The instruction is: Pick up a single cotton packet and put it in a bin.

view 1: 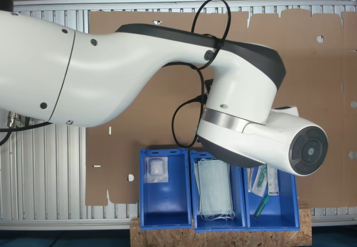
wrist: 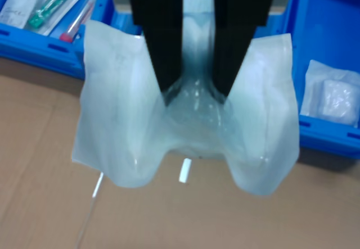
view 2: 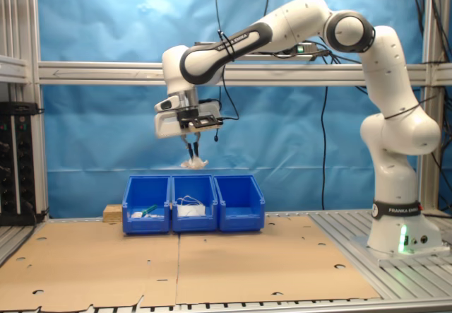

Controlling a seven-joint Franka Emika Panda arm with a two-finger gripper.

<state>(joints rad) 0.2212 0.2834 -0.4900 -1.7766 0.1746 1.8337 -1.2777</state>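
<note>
the gripper (wrist: 197, 89) is closed, its two black fingers (wrist: 166, 46) pinched on a cotton packet (wrist: 188, 122), a soft, translucent white square whose crinkled sides are bowed outward below the pinch. in the second exterior view the packet (view 2: 193, 162) is held in the air above the row of three blue plastic bins (view 2: 194, 203) at the far edge of the cardboard sheet (view 2: 212, 263). another white packet (view 1: 157, 169) is seen in an end bin (view 1: 164, 188); pale green masks (view 1: 215, 194) fill the middle one, partly hidden by the arm (view 1: 167, 80).
</note>
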